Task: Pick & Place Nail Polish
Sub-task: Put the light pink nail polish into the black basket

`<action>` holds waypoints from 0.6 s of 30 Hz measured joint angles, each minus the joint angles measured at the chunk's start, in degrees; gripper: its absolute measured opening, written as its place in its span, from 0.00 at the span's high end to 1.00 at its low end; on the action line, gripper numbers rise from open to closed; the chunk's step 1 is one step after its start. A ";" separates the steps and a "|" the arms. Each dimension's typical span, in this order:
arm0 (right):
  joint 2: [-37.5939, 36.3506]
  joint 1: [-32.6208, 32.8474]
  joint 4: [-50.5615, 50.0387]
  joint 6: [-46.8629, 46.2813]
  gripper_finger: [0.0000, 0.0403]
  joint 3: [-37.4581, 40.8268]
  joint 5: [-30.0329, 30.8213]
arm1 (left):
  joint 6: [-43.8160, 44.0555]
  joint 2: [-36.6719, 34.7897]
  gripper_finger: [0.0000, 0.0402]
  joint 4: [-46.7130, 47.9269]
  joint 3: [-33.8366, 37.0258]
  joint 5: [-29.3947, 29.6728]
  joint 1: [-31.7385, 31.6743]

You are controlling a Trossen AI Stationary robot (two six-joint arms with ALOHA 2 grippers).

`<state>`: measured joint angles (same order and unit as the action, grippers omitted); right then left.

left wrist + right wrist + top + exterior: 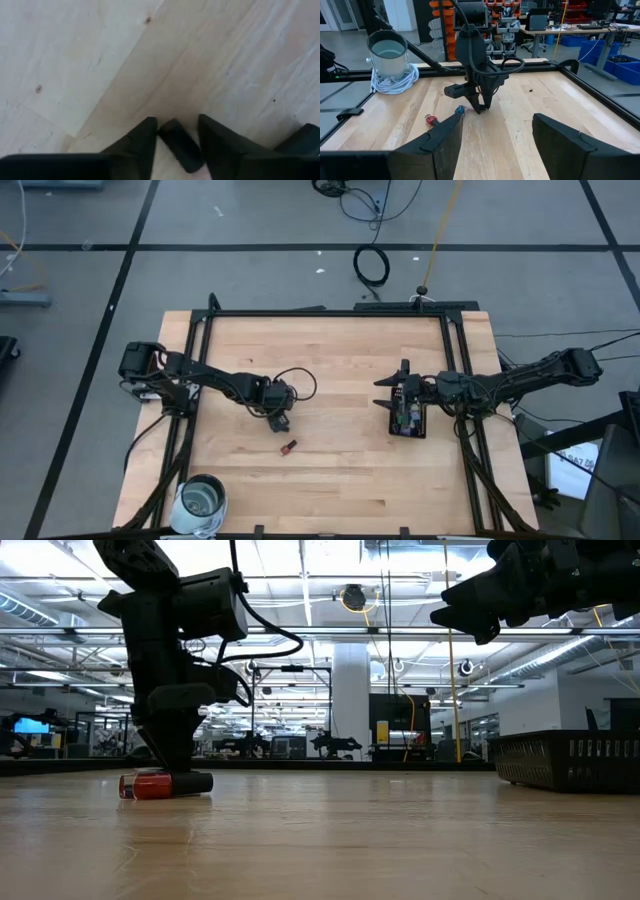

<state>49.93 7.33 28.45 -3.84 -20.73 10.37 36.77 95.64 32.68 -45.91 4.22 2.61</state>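
On the table's left half, the left gripper (pixel 279 420) stood low with its fingers apart, a dark bottle cap (pixel 181 145) between them. One red nail polish bottle (pixel 160 784) lay sideways just beside it. This looked like the pick: next, close and lift. Over the black tray (pixel 409 420), the right gripper (pixel 495 135) waited, spread wide.

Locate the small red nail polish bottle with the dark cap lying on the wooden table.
In the high view, the red nail polish bottle lies on its side left of table centre, just below the left gripper, far from the black tray.
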 joint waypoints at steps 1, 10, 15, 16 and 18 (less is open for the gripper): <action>0.00 0.00 0.00 0.00 0.44 0.00 0.00 | 0.39 0.02 0.67 -0.09 0.00 0.53 0.00; 0.00 -0.01 -0.11 0.00 0.44 0.00 0.01 | 0.85 -0.09 0.92 -0.24 0.00 -1.20 -0.87; 0.00 0.00 -0.47 -0.18 0.44 0.00 0.02 | 0.24 -0.06 0.92 -2.06 0.03 1.01 -0.69; 0.00 0.00 -0.55 -0.22 0.44 0.00 0.02 | -0.77 -0.02 0.92 -3.17 0.07 1.48 -0.59; 0.00 0.00 -0.58 -0.22 0.44 0.00 0.02 | -3.73 -0.33 0.92 -4.69 -0.19 2.03 -0.57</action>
<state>49.93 7.33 27.86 -4.05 -20.73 10.39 33.04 95.31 27.99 -46.10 6.25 2.04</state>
